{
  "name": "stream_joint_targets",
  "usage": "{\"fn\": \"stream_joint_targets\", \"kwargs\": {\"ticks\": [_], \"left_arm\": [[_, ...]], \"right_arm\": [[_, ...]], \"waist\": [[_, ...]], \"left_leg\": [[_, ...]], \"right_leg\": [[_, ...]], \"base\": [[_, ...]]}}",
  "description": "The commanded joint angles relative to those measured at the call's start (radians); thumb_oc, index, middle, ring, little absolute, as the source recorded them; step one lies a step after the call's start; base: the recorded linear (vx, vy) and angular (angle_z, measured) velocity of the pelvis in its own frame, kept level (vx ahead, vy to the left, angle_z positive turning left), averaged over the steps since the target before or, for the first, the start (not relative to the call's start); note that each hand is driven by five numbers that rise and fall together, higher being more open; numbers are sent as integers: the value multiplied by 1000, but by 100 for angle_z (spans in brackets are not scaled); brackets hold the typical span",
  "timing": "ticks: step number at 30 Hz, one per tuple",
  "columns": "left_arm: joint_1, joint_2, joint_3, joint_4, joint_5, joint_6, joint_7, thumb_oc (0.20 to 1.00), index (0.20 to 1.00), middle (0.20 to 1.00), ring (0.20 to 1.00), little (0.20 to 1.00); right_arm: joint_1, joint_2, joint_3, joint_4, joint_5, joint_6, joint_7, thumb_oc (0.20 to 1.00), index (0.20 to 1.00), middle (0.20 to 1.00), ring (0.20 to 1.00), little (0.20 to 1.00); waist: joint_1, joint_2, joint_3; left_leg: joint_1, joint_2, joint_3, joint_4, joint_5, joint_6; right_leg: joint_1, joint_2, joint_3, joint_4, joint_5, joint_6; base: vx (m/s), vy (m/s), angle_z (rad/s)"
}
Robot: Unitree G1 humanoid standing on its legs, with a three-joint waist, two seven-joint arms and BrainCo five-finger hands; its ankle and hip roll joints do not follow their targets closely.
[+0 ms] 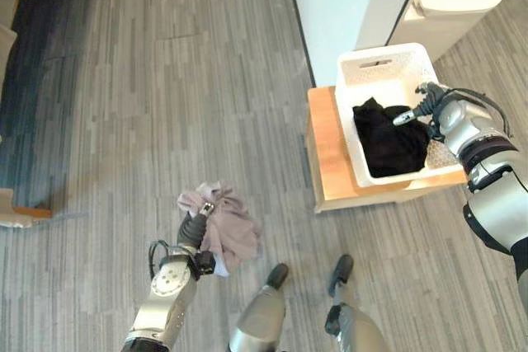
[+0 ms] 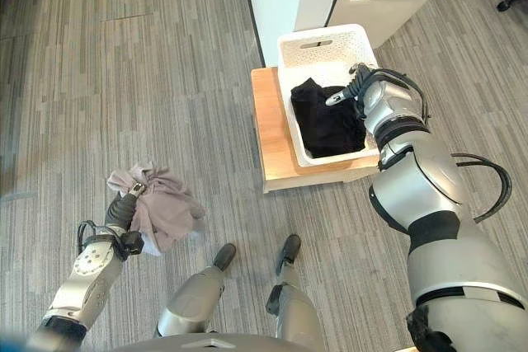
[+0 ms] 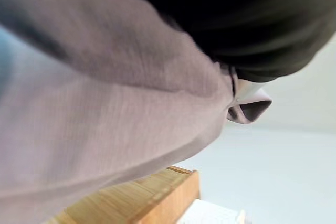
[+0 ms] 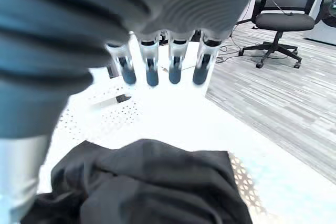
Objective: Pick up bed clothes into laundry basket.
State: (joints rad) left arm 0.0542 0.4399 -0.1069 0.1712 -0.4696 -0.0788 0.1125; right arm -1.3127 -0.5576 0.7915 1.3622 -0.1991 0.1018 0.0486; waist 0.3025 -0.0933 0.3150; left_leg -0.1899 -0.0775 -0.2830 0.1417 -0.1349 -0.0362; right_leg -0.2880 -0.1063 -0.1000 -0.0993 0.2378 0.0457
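Currently: mauve garment [image 1: 224, 227] bunched in left hand [image 1: 198, 224], fingers curled round the cloth, lifted off the floor for carrying. Black garment [image 1: 392, 139] lies in white laundry basket [image 1: 381, 64] on wooden stand [image 1: 327, 154]. Right hand [image 1: 419, 108], fingers straight and holding nothing, hovers over basket.

Grey plank floor [image 1: 165, 105], office chair [image 4: 286, 22]

Silver-grey arms with rounded, glossy shells and black bands at the joints. Each robot hand, left [image 1: 196, 228] and right [image 1: 425, 105], has a dark ribbed cover and slim silver fingers [image 4: 149, 59] with dark tips.
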Motion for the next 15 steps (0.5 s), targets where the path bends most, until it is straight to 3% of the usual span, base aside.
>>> {"fn": "stream_joint_targets", "kwargs": {"ticks": [1, 3, 5, 6, 9, 10, 11, 12, 13, 15], "left_arm": [[-30, 75, 22, -127, -10, -54, 3, 200, 200, 200, 200, 200], [-37, 74, 55, -126, 8, -58, 20, 200, 200, 200, 200, 200], [-30, 102, 155, -145, 56, -60, 49, 200, 200, 200, 200, 200], [-29, 106, 151, -146, 56, -59, 48, 200, 200, 200, 200, 200], [-50, 131, 206, -177, 53, -69, 51, 200, 200, 200, 200, 200], [-87, 182, 205, -210, 45, -79, 42, 200, 200, 200, 200, 200], [-130, 223, 205, -242, 40, -84, 34, 200, 200, 200, 200, 200], [-153, 242, 222, -243, 35, -94, 37, 200, 200, 200, 200, 200], [-232, 317, 201, -252, 28, -103, 22, 200, 200, 200, 200, 200], [-241, 320, 190, -250, 28, -104, 22, 200, 200, 200, 200, 200]], "right_arm": [[-144, -85, 62, 3, -44, 0, -6, 1000, 1000, 1000, 1000, 1000], [-124, -106, 48, -178, 62, -21, -22, 1000, 1000, 1000, 1000, 1000], [13, -242, 13, -737, 215, -51, 8, 1000, 1000, 1000, 1000, 1000], [29, -251, 1, -755, 213, -42, 10, 1000, 1000, 1000, 1000, 1000], [216, -349, -94, -1025, 330, -86, 48, 1000, 1000, 1000, 1000, 1000], [490, -422, -289, -1194, 403, -110, 72, 1000, 1000, 1000, 1000, 1000], [612, -445, -397, -1267, 449, -129, 74, 1000, 1000, 1000, 1000, 1000], [705, -453, -465, -1324, 481, -148, 81, 1000, 1000, 1000, 1000, 1000], [952, -431, -667, -1409, 536, -159, 97, 1000, 1000, 1000, 1000, 1000], [972, -429, -687, -1419, 535, -156, 99, 1000, 1000, 1000, 1000, 1000]], "waist": [[19, 3, 33], [-4, -11, 35], [-73, -39, 28], [-65, -42, 27], [-108, -41, 15], [-125, -39, -4], [-146, -27, -15], [-175, -19, -24], [-207, -4, -46], [-199, -7, -47]], "left_leg": [[-4, 22, -20, -190, 190, -1], [8, 30, 3, -193, 187, 1], [36, 47, 54, -205, 175, 3], [38, 48, 57, -206, 175, 3], [56, 54, 78, -211, 169, 2], [74, 56, 85, -213, 160, 4], [82, 55, 87, -214, 157, 4], [87, 57, 94, -216, 157, 5], [108, 62, 103, -218, 146, 4], [104, 60, 103, -220, 152, 4]], "right_leg": [[176, 1, -30, 39, -214, 77], [176, 5, -15, 44, -213, 78], [168, 10, 22, 60, -211, 80], [168, 11, 25, 61, -212, 80], [170, 10, 35, 66, -214, 82], [179, 7, 39, 70, -219, 86], [185, 4, 37, 72, -224, 88], [185, 2, 39, 74, -226, 91], [198, -1, 40, 77, -237, 93], [194, -2, 40, 75, -232, 94]], "base": [[-28, 53, -3], [-31, 77, -20], [-41, 103, -29], [-13, 62, -44], [20, 23, -88], [46, 42, -61], [48, 49, 7], [54, 55, 26], [32, 51, 26], [6, 15, -23]]}}
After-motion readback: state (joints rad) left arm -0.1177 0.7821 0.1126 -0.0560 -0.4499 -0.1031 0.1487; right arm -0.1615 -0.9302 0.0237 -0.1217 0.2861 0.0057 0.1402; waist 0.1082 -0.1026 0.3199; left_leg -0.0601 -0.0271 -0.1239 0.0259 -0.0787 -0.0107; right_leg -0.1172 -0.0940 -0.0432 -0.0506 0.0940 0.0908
